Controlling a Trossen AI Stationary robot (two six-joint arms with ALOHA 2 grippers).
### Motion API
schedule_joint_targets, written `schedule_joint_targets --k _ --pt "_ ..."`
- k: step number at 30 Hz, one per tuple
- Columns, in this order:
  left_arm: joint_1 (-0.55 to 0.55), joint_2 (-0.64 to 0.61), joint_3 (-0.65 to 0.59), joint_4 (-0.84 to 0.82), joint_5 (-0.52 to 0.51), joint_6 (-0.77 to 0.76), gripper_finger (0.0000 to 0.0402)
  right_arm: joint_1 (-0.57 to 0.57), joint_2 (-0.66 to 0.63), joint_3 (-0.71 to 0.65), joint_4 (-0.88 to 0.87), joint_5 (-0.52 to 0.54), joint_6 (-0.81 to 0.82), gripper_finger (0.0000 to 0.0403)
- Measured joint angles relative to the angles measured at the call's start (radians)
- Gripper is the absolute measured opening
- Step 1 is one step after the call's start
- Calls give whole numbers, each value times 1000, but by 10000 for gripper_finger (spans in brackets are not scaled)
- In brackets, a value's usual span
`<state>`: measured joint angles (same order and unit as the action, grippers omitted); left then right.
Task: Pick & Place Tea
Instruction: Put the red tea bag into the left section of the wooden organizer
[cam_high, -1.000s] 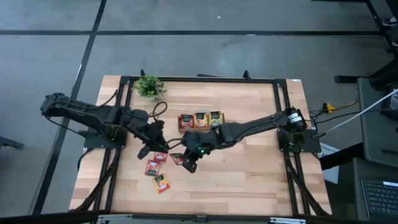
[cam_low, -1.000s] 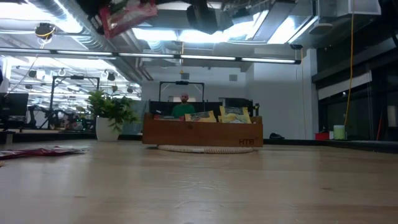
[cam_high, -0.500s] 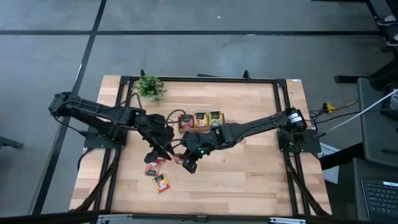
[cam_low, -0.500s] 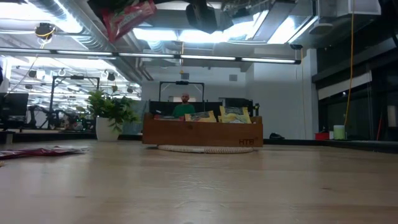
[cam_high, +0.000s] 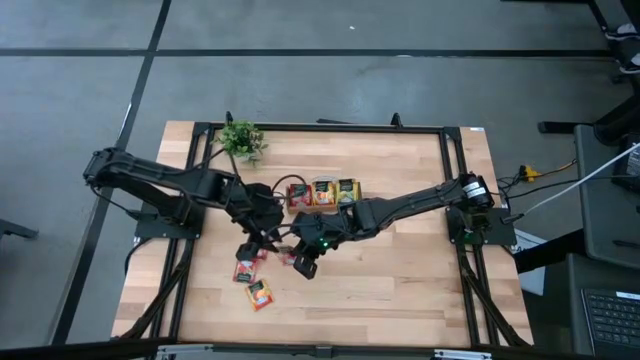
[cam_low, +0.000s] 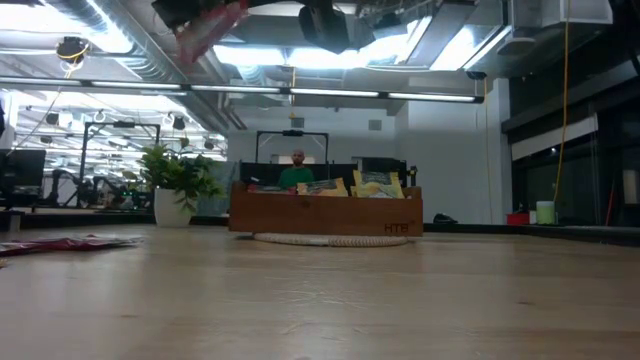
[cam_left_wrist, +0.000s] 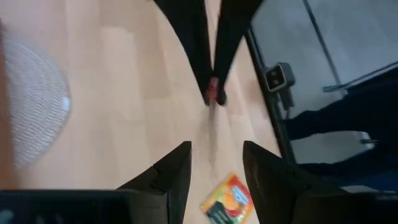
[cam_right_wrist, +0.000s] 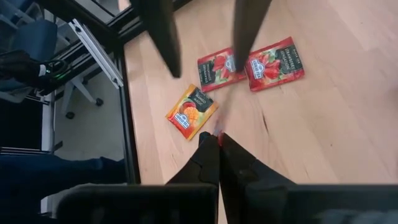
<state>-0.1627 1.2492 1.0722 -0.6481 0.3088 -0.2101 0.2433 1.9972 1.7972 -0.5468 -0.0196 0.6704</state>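
In the left wrist view the small flat orange sachet (cam_left_wrist: 227, 200) is cut off by the picture's edge, and the pale round woven mat (cam_left_wrist: 34, 106) is smeared and cropped. From above, the labels on sachets in the long brown wooden tray (cam_high: 322, 194) are too small to read. At table height a blurred red sachet (cam_low: 208, 24) runs partly off the top edge.

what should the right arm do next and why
Probably hold the red sachet still for the left gripper to take over to the tray: the right gripper is shut on it in the air, the left gripper stands open and apart from it, and the tray already holds sachets.
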Motion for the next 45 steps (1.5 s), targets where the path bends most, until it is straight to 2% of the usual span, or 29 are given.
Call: schedule_joint_targets --k 4,18,28,36,41,45 --pt "0 0 23 -9 -39 16 141 3 0 0 0 0 -1 0" --pt "-33 14 27 -5 -47 41 141 3 0 0 7 0 2 0" --pt "-33 77 27 -8 -56 41 137 3 0 0 30 1 2 0" --pt "-33 69 27 -7 -49 44 68 4 0 0 30 3 5 0" --pt "-42 70 27 -7 -46 67 9 4 0 0 29 2 3 5" --pt "-46 70 27 -16 -46 67 4 4 0 -1 29 2 -8 35"
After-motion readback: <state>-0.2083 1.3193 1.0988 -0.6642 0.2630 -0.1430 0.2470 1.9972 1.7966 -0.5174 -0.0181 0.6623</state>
